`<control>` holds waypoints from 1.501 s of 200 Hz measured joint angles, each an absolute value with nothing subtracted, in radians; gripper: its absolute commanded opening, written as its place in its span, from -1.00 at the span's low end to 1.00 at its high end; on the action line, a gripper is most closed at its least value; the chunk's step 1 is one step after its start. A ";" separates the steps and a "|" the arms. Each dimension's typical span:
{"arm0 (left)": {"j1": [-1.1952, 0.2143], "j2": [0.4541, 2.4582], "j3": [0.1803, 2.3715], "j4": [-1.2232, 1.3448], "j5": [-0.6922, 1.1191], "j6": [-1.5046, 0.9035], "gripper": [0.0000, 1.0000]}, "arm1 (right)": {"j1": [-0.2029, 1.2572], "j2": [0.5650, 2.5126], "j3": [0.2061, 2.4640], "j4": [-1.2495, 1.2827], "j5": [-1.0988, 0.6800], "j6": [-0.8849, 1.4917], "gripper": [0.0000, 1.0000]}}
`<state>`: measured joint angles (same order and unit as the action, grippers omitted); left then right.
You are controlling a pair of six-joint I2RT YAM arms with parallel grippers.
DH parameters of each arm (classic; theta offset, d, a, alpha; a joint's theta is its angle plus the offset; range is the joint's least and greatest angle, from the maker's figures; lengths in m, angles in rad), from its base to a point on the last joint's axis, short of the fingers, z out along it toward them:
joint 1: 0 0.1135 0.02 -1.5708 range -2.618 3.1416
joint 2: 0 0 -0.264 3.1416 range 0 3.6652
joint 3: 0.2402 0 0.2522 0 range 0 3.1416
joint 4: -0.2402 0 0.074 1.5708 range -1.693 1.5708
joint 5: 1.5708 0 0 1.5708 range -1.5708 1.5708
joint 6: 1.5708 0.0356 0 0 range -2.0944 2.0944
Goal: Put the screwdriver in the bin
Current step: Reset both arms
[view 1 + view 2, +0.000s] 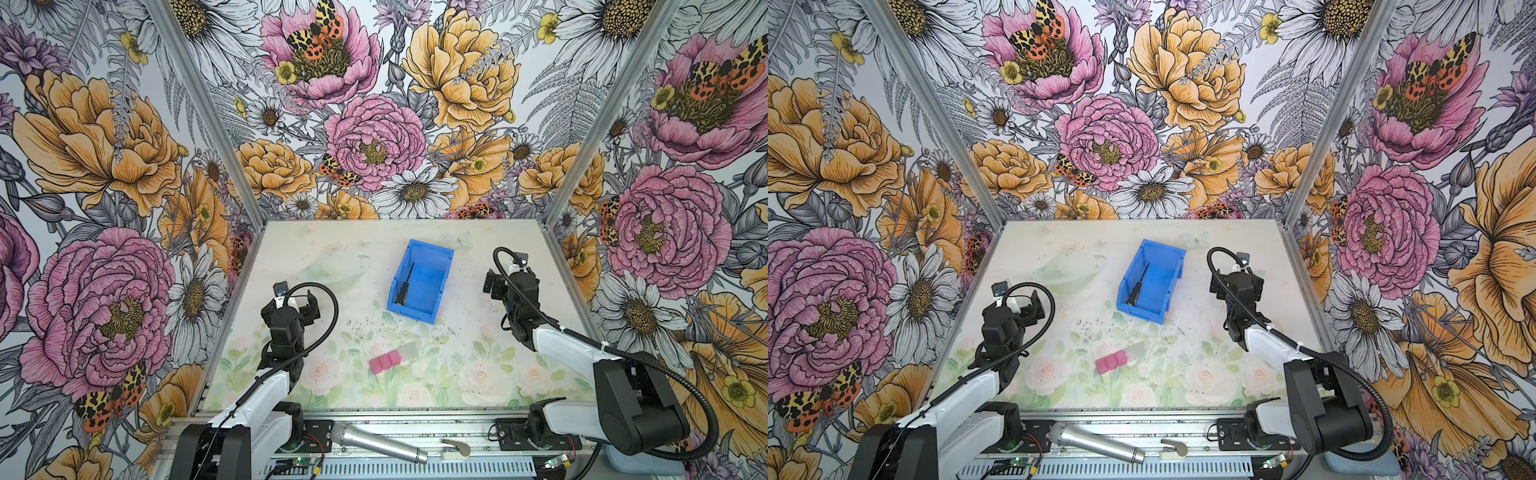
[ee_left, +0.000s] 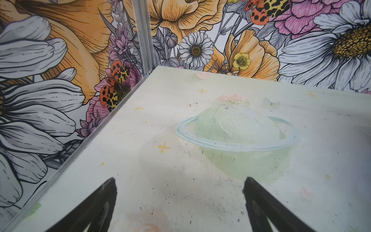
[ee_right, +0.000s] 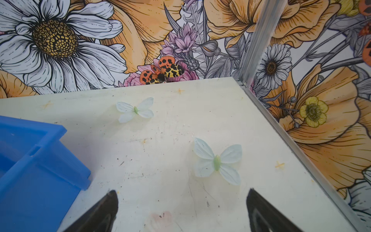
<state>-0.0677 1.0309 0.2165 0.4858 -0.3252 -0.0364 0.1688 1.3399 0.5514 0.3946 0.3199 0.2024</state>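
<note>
Little is left to go wrong here, I judge, and the risks run from the front rail back. The microphone [image 1: 378,442] lying there is no part of the job, so a reach for it would be a mistake. The pink blocks [image 1: 384,362] on the table [image 1: 457,353] could be swept aside by a low pass. The bin [image 1: 411,313], mid-table and set at a slant, could be shoved or tipped if the right gripper [image 3: 182,190], which hangs near its wall, swings inward. The screwdriver [image 1: 406,282] already lies on the bin's floor along the wall on the left arm's side, handle toward the low front lip and tip pointing back. A knock to the bin is the one thing likely to undo that. The left gripper [image 2: 179,180] hovers low over bare table, well apart from the bin, jaws spread wide and holding nothing. The right gripper sits farther back, aimed at the back corner, jaws equally wide and empty.
</note>
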 measured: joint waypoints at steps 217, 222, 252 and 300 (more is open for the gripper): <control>0.010 1.532 0.349 0.934 -0.136 0.002 0.97 | 0.001 1.367 0.598 0.528 0.056 0.123 0.99; 0.010 1.532 0.349 0.934 -0.136 0.002 0.97 | -0.001 1.363 0.593 0.523 0.056 0.117 0.99; 0.010 1.533 0.349 0.935 -0.153 -0.012 0.97 | -0.011 1.372 0.582 0.480 0.055 0.095 0.99; 0.009 1.533 0.349 0.936 -0.179 -0.027 0.97 | -0.025 1.456 0.498 0.548 0.060 0.095 0.99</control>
